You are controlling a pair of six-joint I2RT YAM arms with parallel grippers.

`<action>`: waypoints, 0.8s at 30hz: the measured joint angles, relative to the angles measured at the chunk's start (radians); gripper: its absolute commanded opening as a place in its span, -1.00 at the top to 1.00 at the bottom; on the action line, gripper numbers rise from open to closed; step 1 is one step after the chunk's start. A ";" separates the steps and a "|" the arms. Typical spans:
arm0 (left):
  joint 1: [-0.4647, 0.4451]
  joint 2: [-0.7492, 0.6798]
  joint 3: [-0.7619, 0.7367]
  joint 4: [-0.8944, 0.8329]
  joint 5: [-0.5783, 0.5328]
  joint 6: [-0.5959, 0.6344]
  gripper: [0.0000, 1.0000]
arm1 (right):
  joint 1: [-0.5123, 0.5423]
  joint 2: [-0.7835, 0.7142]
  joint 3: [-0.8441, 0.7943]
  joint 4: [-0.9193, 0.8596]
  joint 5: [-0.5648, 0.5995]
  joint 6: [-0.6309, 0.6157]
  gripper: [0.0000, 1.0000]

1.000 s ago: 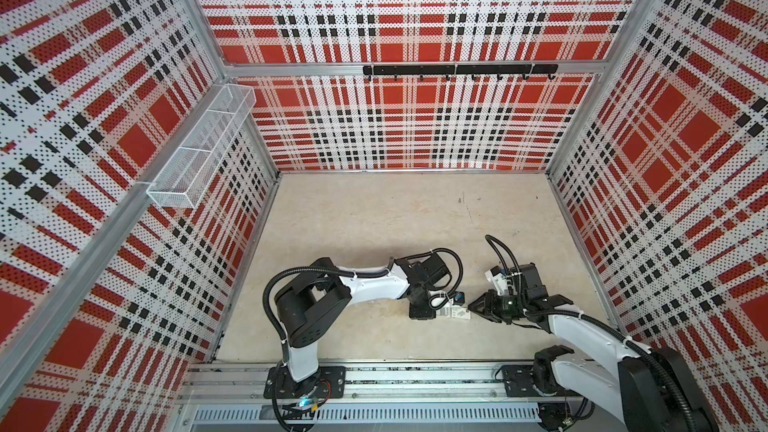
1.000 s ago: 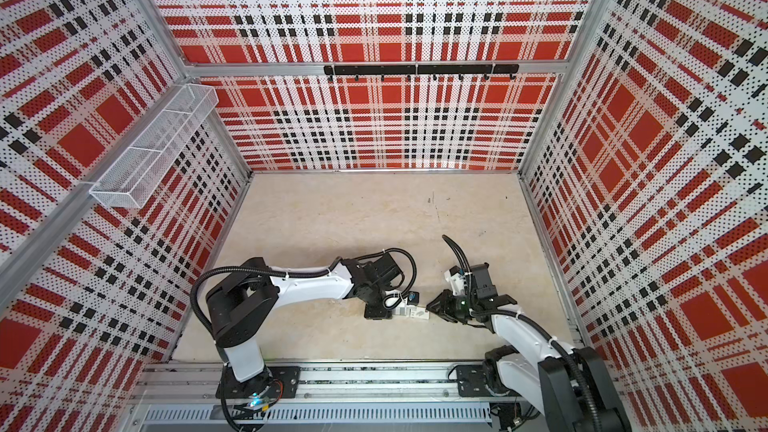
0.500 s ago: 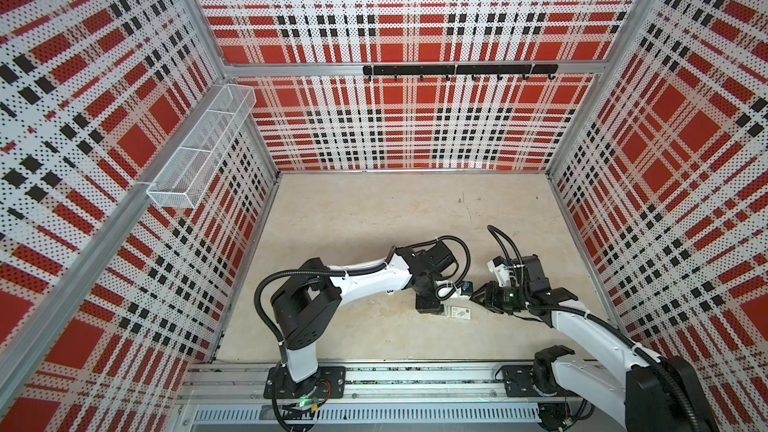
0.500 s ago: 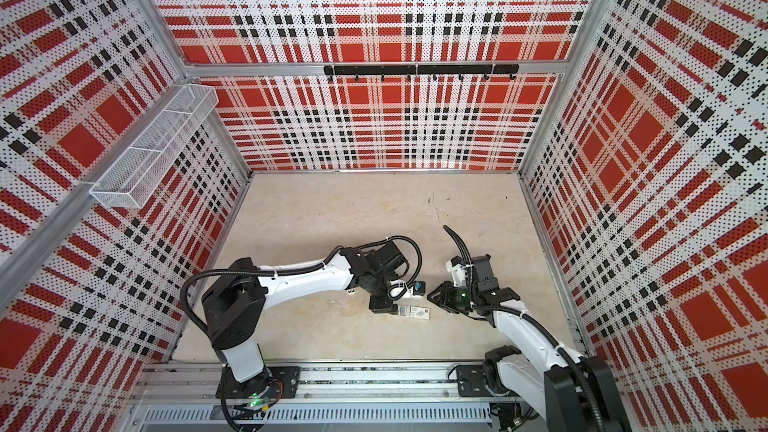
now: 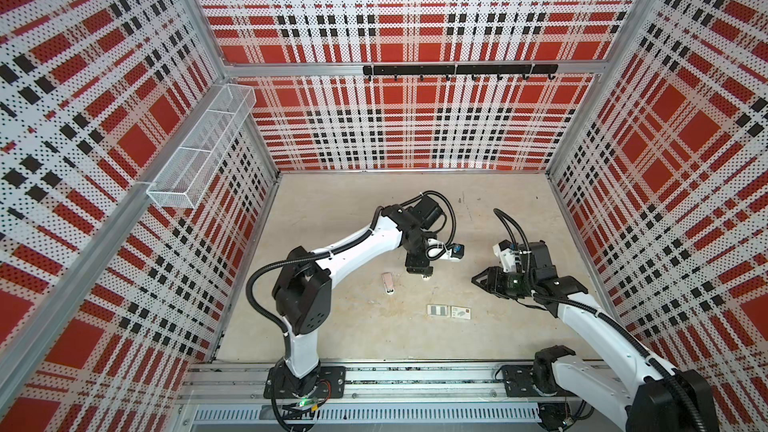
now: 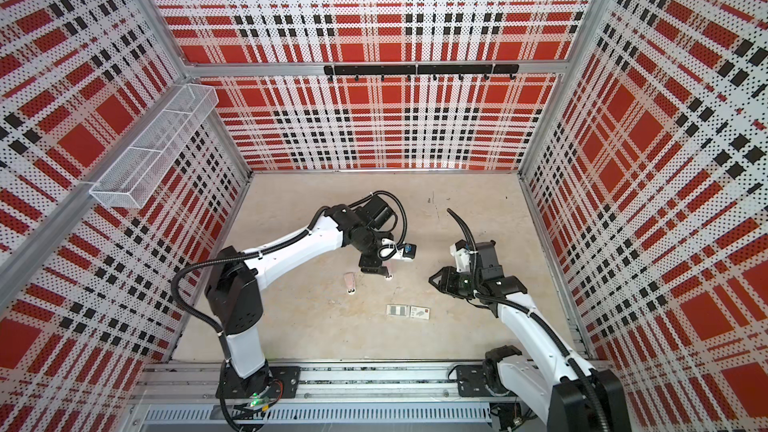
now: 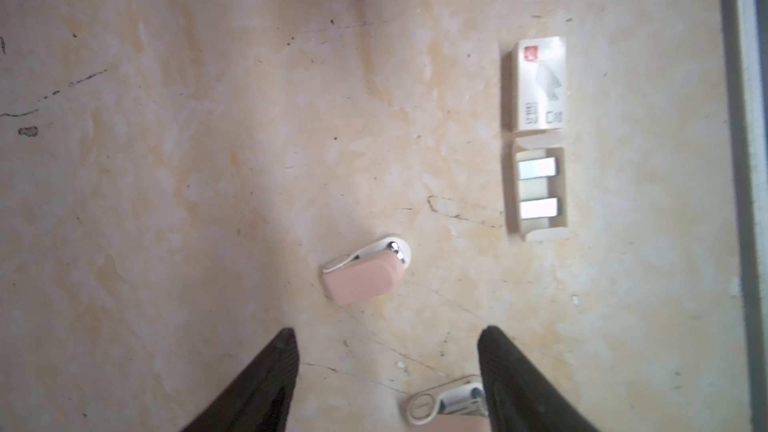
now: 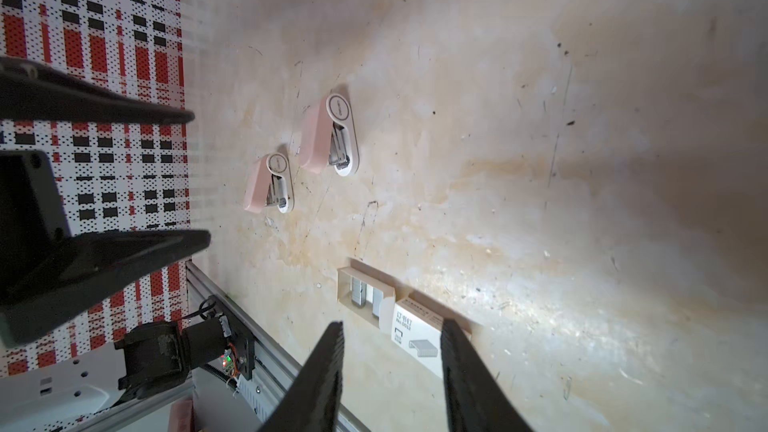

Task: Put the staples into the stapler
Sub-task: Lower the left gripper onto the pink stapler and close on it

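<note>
In both top views I see the left fingers (image 5: 417,271) (image 6: 374,268) pointing down over the middle of the surface (image 5: 353,209). The pink stapler (image 5: 387,282) (image 6: 350,282) lies just beside them, at their 9 o'clock. The white tray (image 5: 438,310) (image 6: 398,310) with the staples lies at about 4 o'clock from the stapler. The printed sleeve (image 5: 460,312) (image 6: 420,312) sits at the tray's 3 o'clock end. The right fingers (image 5: 484,280) (image 6: 440,278) hang at about 1 o'clock from the sleeve, apart from it.

From the left wrist camera, the left fingers (image 7: 266,380) stand wide apart and hold nothing. The stapler (image 7: 361,278) lies ahead of them. A second stapler (image 7: 444,405) lies right beside one finger. The staples (image 7: 536,169) are two shiny strips in the tray (image 7: 513,189), with a gap between them. The sleeve (image 7: 540,85) lies end to end with the tray.

From the right wrist camera, the right fingers (image 8: 324,371) are apart too and hold nothing. Past them lie the sleeve (image 8: 419,334) and the tray (image 8: 345,284) with the staples (image 8: 361,295). I can't tell if the tray's end is tucked inside the sleeve. Both staplers (image 8: 328,139) (image 8: 270,184) lie on their sides, near each other, grey metal showing. The left fingers (image 8: 137,255) hang spread open beside them.
</note>
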 measured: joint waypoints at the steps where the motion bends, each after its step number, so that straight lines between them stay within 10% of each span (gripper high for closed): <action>1: 0.013 0.034 0.039 -0.025 0.003 0.034 -0.68 | -0.002 0.006 -0.002 0.011 0.000 0.009 0.17; 24: 0.017 0.275 0.156 -0.108 -0.035 0.364 -0.32 | -0.051 -0.068 -0.131 0.080 0.021 0.132 0.19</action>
